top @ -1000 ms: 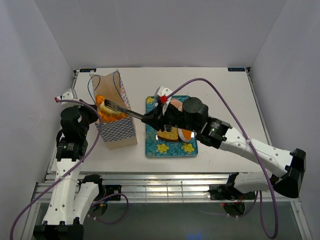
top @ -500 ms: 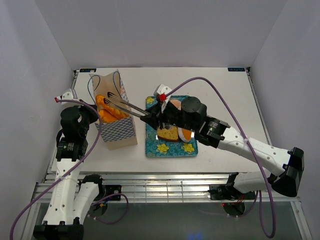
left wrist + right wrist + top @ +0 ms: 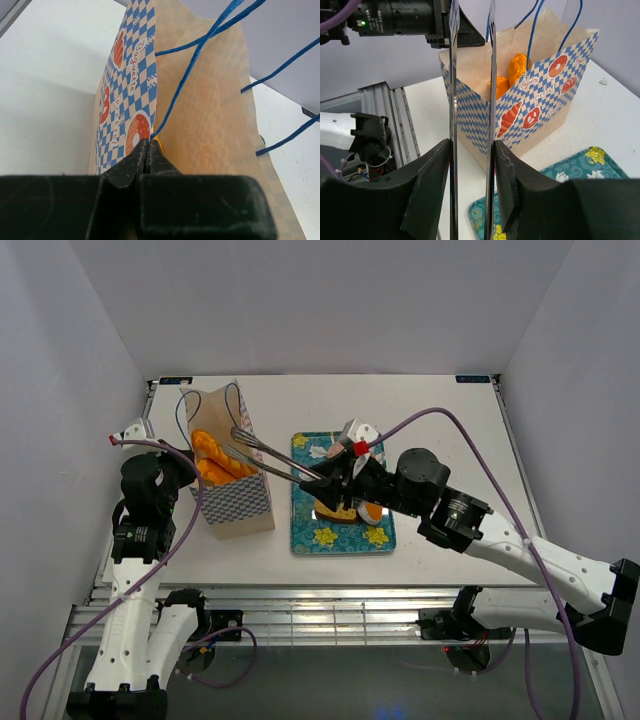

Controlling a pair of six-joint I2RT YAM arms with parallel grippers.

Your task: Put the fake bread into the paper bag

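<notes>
The paper bag (image 3: 236, 506) stands upright at the left of the table, mouth open, with orange fake bread (image 3: 214, 464) inside. My left gripper (image 3: 192, 478) is shut on the bag's left rim by a blue cord handle (image 3: 186, 80). My right gripper (image 3: 336, 480) is shut on metal tongs (image 3: 268, 454). The tong tips are spread and empty over the bag's right rim. More fake bread (image 3: 336, 508) lies on the teal tray (image 3: 326, 536), partly hidden by the right arm. In the right wrist view the tongs (image 3: 491, 95) point at the bag (image 3: 532, 112), and bread (image 3: 517, 67) shows inside it.
The teal floral tray sits right of the bag, mid-table. White walls enclose the table on three sides. The left arm's wrist (image 3: 400, 20) sits close to the left of the bag. A metal rail frame (image 3: 330, 615) runs along the near edge.
The tongs held a bread over the bag's mouth, then opened; the bread is now in the bag. The right arm has drawn back to the right with the empty tongs.
</notes>
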